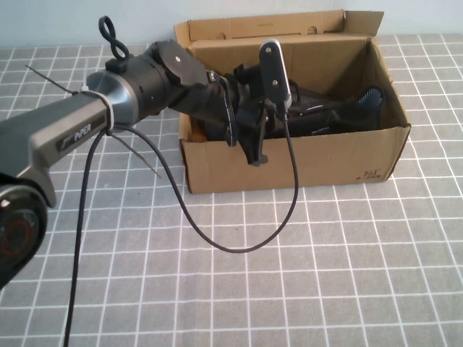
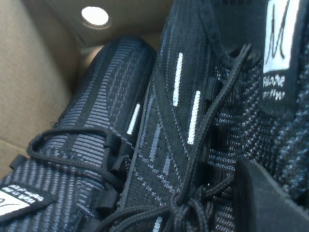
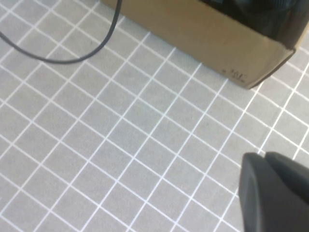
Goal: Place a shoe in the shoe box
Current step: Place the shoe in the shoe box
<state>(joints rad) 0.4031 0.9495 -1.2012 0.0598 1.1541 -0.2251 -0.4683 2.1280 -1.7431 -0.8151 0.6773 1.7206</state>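
The brown cardboard shoe box (image 1: 217,170) stands open at the back of the table. Two black knit sneakers lie side by side in it. The shoe (image 2: 193,121), with white side stripes, black laces and a white tongue tag, fills the left wrist view; its twin (image 2: 96,130) lies beside it against the box wall. My left gripper (image 1: 244,137) reaches down into the box over the front wall, right above the shoe's laces, fingers apart. One dark fingertip (image 2: 270,203) shows over the laces. My right gripper (image 3: 273,193) is shut and empty, above the cloth near the box's corner (image 3: 251,72).
A grey cloth with a white grid (image 1: 325,275) covers the table. A black cable (image 1: 239,246) loops from the left wrist down across the cloth in front of the box. The box has a round side hole (image 2: 95,16) and raised back flaps (image 1: 260,27).
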